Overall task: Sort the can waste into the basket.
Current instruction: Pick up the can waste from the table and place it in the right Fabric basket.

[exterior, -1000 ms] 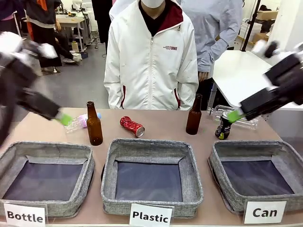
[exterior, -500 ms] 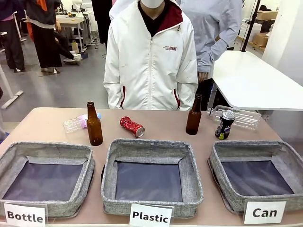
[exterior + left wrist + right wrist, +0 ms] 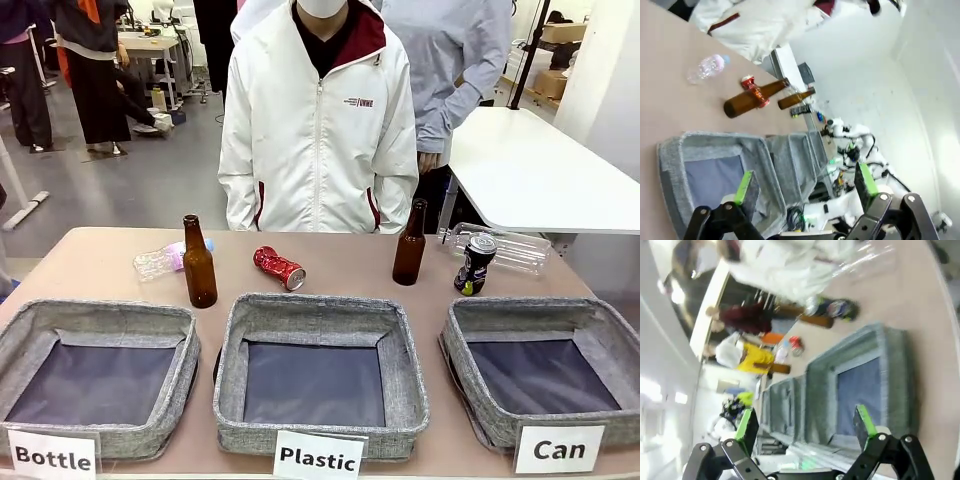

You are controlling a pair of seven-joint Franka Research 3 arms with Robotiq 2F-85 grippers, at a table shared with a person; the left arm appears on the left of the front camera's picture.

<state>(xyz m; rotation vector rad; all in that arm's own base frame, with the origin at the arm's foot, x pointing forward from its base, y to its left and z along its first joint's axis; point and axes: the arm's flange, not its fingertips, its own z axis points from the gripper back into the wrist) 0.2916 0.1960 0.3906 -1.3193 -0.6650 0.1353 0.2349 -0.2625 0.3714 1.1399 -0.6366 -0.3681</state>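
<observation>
Red crushed can [image 3: 279,267] lies on its side on your surface [image 3: 100,262], just behind the Plastic basket [image 3: 320,301]; the black-and-silver can [image 3: 474,264] stands upright by the far left corner of the Can basket [image 3: 457,350], outside it. Your left fingers [image 3: 745,187] and right fingers [image 3: 863,422] are both spread wide, grasping nothing.

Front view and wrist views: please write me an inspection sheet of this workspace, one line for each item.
Surface: tan table, no spills seen.
Job's things: red can lies on its side behind the Plastic basket; black can stands upright behind the empty Can basket.
Clutter: two brown bottles upright; two clear plastic bottles lying down.
Grippers: left gripper open, holding nothing; right gripper open, holding nothing.
Cables: black bundle beside the baskets.
Surroundings: person in white jacket at the far side; white table beyond.
</observation>
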